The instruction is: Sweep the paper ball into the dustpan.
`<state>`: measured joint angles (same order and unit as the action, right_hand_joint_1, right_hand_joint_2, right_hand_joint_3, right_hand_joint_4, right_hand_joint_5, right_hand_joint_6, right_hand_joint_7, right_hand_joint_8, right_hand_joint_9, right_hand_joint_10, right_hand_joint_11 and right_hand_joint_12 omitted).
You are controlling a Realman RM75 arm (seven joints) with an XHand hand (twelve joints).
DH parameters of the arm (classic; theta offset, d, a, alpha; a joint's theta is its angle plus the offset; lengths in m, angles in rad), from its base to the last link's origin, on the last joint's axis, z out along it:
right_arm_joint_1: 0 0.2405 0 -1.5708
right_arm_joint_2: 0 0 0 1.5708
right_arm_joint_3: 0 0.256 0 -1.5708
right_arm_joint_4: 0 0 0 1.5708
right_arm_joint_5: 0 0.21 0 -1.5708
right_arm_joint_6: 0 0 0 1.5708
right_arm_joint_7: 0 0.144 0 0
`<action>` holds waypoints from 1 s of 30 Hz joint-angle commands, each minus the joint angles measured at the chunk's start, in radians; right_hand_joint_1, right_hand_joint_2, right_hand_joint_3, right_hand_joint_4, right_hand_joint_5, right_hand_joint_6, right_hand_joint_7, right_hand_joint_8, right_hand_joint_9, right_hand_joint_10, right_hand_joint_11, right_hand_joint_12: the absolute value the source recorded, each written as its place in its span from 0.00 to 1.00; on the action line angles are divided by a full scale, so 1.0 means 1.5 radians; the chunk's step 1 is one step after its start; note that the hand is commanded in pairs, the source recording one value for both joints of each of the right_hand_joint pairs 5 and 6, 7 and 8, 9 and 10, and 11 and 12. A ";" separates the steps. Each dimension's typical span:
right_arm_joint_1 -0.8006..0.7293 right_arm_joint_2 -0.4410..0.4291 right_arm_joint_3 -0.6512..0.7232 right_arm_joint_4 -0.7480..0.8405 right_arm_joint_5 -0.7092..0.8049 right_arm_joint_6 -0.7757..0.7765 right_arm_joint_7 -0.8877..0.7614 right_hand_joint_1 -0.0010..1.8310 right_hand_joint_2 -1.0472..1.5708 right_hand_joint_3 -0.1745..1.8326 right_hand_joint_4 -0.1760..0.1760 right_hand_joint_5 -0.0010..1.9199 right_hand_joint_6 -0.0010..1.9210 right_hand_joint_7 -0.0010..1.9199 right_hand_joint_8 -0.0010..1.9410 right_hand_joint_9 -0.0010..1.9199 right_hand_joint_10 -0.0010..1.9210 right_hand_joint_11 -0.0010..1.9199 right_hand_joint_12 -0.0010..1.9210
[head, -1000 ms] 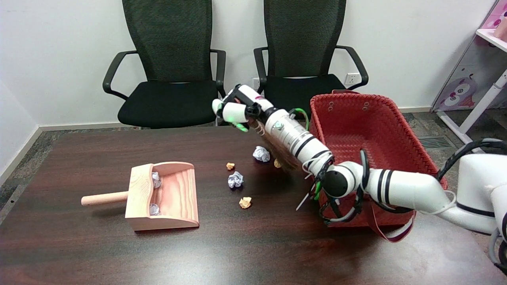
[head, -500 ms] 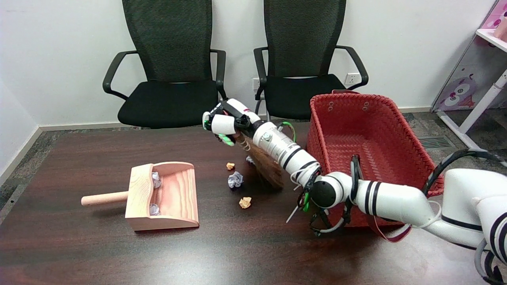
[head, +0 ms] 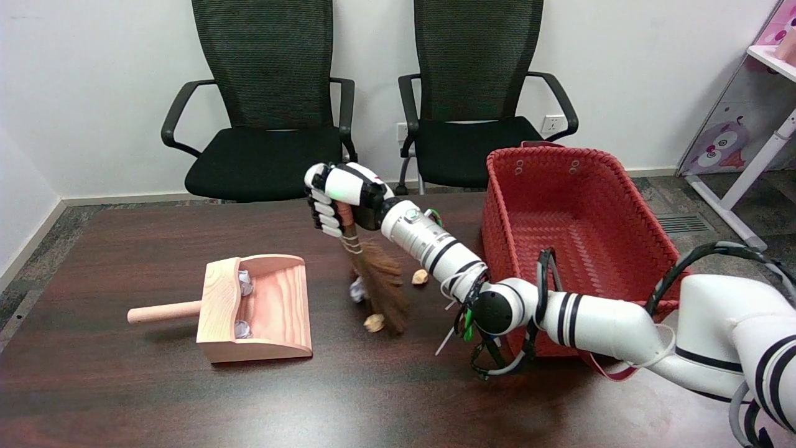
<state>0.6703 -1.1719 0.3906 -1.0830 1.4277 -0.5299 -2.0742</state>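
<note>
Paper balls lie scattered near the middle of the dark wooden worktop (head: 124,386): a white paper ball (head: 356,290) shows just at the left side of a small broom's bristles, a tan paper ball (head: 374,323) lies at the bristle tips on the near side, and another tan ball (head: 420,277) sits on the broom's right, close to the robot's forearm. The right hand (head: 339,198) is wrapped around the broom (head: 379,283) at its handle, fingers closed on it, with the brown bristles angled down and toward the near edge, their tips on the worktop. A wooden dustpan (head: 258,311) rests toward the left edge, its handle pointing left and its open mouth facing right, apart from the broom; two white crumpled balls (head: 245,283) already lie inside against its back wall. A red woven basket (head: 559,205) stands toward the right edge, behind the arm. Two black office chairs (head: 267,99) stand beyond the far edge.
</note>
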 commanded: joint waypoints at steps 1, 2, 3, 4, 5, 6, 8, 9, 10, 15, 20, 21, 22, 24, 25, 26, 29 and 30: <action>0.025 -0.038 0.008 -0.004 0.001 0.015 0.264 0.41 0.79 0.81 0.52 1.00 1.00 1.00 0.99 1.00 1.00 0.91 0.91; 0.026 -0.040 0.008 -0.003 0.001 0.018 0.280 0.41 0.79 0.82 0.52 1.00 1.00 1.00 0.99 1.00 1.00 0.90 0.90; 0.028 -0.041 0.008 -0.001 0.001 0.021 0.299 0.41 0.79 0.82 0.52 1.00 1.00 1.00 0.99 1.00 1.00 0.89 0.89; 0.029 -0.043 0.008 0.000 0.001 0.023 0.317 0.41 0.79 0.82 0.52 1.00 1.00 1.00 0.99 1.00 1.00 0.88 0.88; 0.029 -0.044 0.008 0.002 0.001 0.024 0.328 0.41 0.78 0.83 0.52 1.00 1.00 1.00 0.99 1.00 1.00 0.87 0.87; 0.030 -0.045 0.009 0.003 0.001 0.026 0.342 0.41 0.78 0.84 0.52 1.00 1.00 1.00 0.99 1.00 1.00 0.85 0.85; 0.033 -0.045 0.009 0.006 0.001 0.027 0.367 0.41 0.77 0.84 0.52 1.00 1.00 1.00 0.99 1.00 1.00 0.83 0.83; 0.034 -0.046 0.010 0.007 0.001 0.027 0.384 0.41 0.76 0.84 0.52 1.00 1.00 1.00 0.99 1.00 1.00 0.82 0.82; 0.035 -0.046 0.010 0.007 0.001 0.027 0.397 0.41 0.76 0.84 0.52 1.00 1.00 1.00 0.99 1.00 1.00 0.81 0.80; 0.038 -0.037 0.014 0.001 -0.008 0.026 0.482 0.42 0.74 0.83 0.52 1.00 1.00 1.00 0.99 1.00 1.00 0.74 0.74; 0.038 -0.016 0.014 -0.023 -0.019 0.017 0.551 0.42 0.73 0.79 0.52 1.00 1.00 1.00 0.99 1.00 1.00 0.71 0.71; 0.038 -0.011 0.014 -0.029 -0.025 0.014 0.566 0.42 0.73 0.78 0.52 1.00 1.00 1.00 0.99 1.00 1.00 0.70 0.70; 0.038 -0.007 0.014 -0.035 -0.030 0.011 0.573 0.42 0.73 0.77 0.52 1.00 1.00 1.00 0.99 1.00 1.00 0.69 0.69; 0.038 0.006 0.019 -0.055 -0.042 0.006 0.588 0.42 0.73 0.76 0.52 1.00 1.00 1.00 0.99 1.00 1.00 0.67 0.67; 0.037 0.010 0.023 -0.061 -0.047 0.003 0.588 0.42 0.73 0.75 0.52 1.00 1.00 1.00 0.99 1.00 1.00 0.67 0.67; 0.035 0.017 0.028 -0.069 -0.056 -0.001 0.587 0.42 0.73 0.75 0.52 1.00 1.00 1.00 0.99 1.00 1.00 0.67 0.67; 0.029 0.036 0.044 -0.102 -0.085 -0.011 0.580 0.42 0.74 0.74 0.51 1.00 1.00 1.00 0.99 1.00 1.00 0.67 0.67; 0.025 0.043 0.051 -0.113 -0.099 -0.016 0.572 0.42 0.74 0.74 0.51 1.00 1.00 1.00 0.99 1.00 1.00 0.68 0.68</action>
<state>0.7176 -1.2013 0.4101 -1.1122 1.4022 -0.5030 -1.4005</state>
